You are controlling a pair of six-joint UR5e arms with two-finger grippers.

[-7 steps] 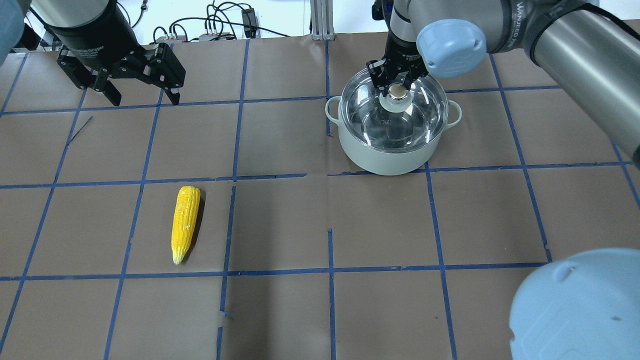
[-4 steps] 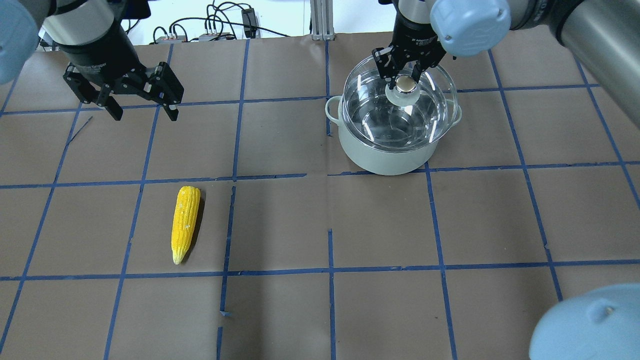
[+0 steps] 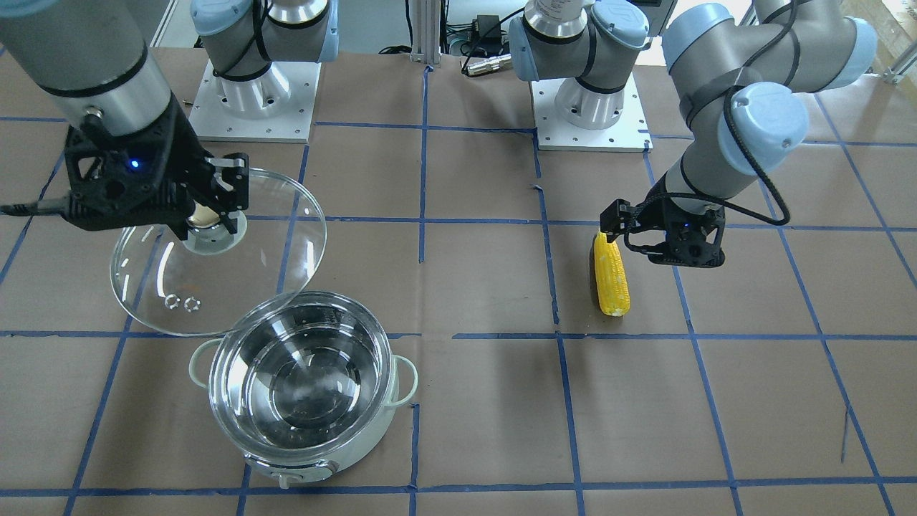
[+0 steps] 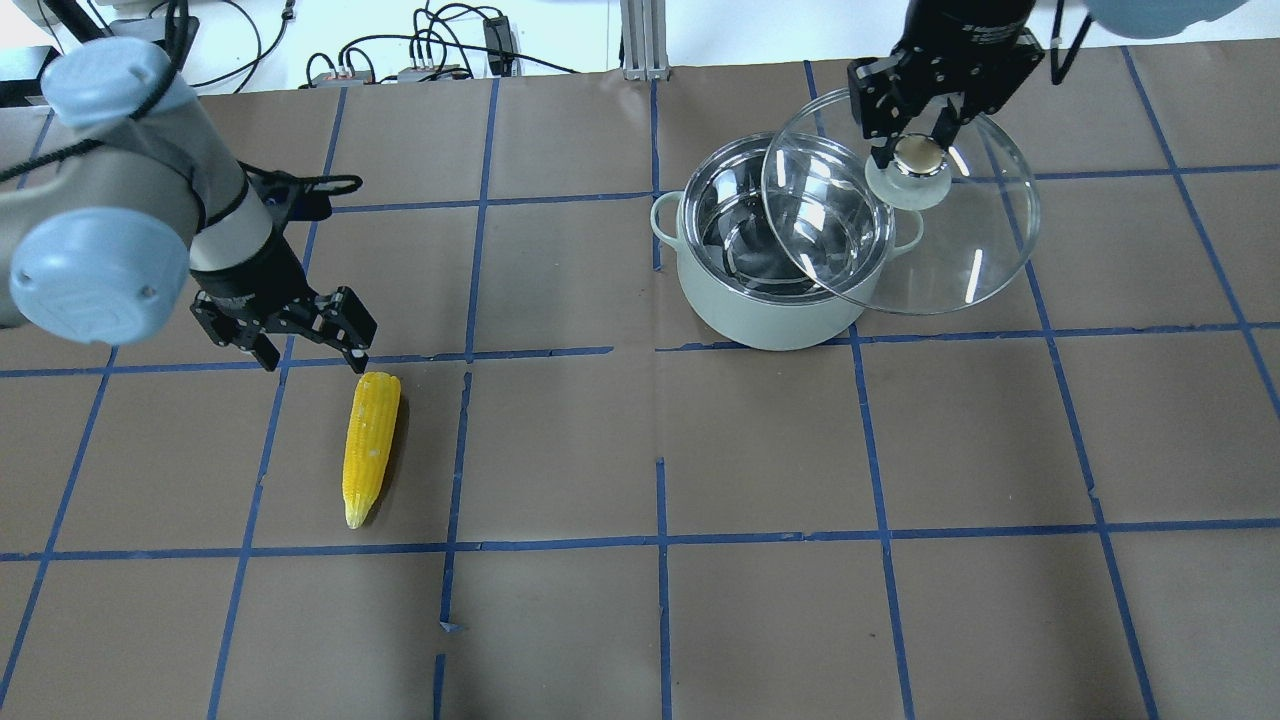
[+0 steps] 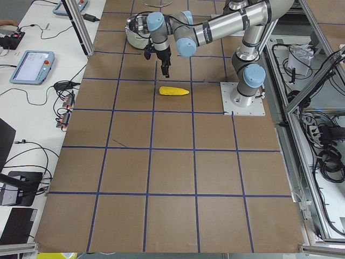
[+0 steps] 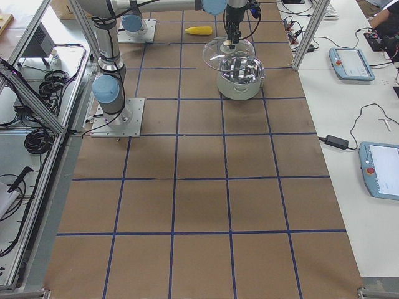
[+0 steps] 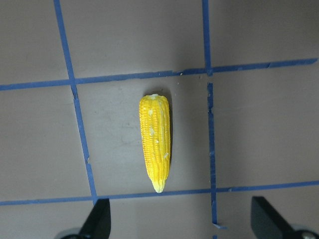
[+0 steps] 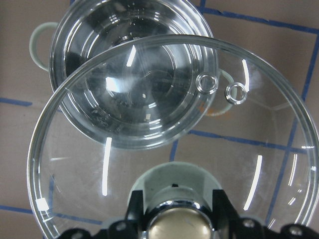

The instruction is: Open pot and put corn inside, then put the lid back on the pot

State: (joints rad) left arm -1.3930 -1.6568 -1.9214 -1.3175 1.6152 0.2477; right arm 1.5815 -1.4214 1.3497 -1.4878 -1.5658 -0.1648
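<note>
The mint-white pot [image 4: 780, 305] stands open on the table, its steel inside empty; it also shows in the front view [image 3: 358, 448]. My right gripper [image 4: 920, 152] is shut on the beige knob of the glass lid [image 4: 965, 265]. It holds the lid in the air, to the right of the pot and overlapping the rim. The wrist view shows the lid [image 8: 259, 164] above the pot [image 8: 99, 30]. The yellow corn [image 4: 370, 445] lies on the table at the left. My left gripper [image 4: 310, 352] is open well above the corn's thick end, with the corn [image 7: 156, 142] ahead of the fingers.
The table is covered in brown paper with a grid of blue tape [image 4: 660, 545]. Cables and boxes [image 4: 430, 60] lie beyond the far edge. The two arm bases [image 3: 251, 100] stand at the robot's side of the table.
My right gripper has lifted the lid off the pot and carried it to the right. My left gripper has come from the far left down to well above the corn's thick end.
</note>
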